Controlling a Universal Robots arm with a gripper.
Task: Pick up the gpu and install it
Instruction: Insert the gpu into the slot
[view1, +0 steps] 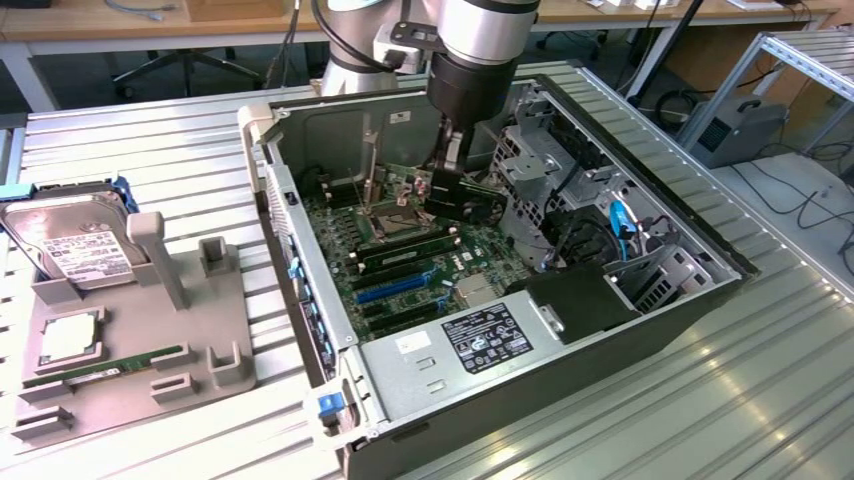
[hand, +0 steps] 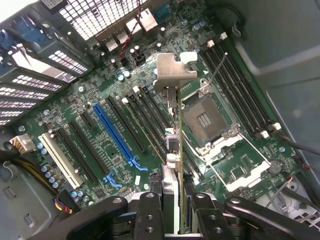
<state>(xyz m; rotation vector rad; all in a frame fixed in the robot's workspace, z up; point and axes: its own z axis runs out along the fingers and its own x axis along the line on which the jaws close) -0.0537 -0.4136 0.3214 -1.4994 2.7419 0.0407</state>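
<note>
The gpu (hand: 176, 135) appears edge-on in the wrist view, its silvery bracket (hand: 172, 72) at the far end. It hangs just above the motherboard (hand: 75, 105), over the black slots between the blue slot (hand: 114, 134) and the bare CPU socket (hand: 205, 122). My gripper (hand: 175, 212) is shut on the card's near end, with one finger (hand: 149, 212) on each side. In the exterior view the gripper (view1: 454, 188) reaches down into the open computer case (view1: 274, 190) and holds the dark gpu (view1: 470, 205) low over the board.
A power supply (view1: 467, 345) fills the case's near end, and drive cages with cables (view1: 607, 240) line the side at the exterior view's right. On the exterior view's left, a grey fixture (view1: 200, 340) carries a hard drive (view1: 74, 250), a CPU (view1: 67, 340) and a green memory stick (view1: 127, 362).
</note>
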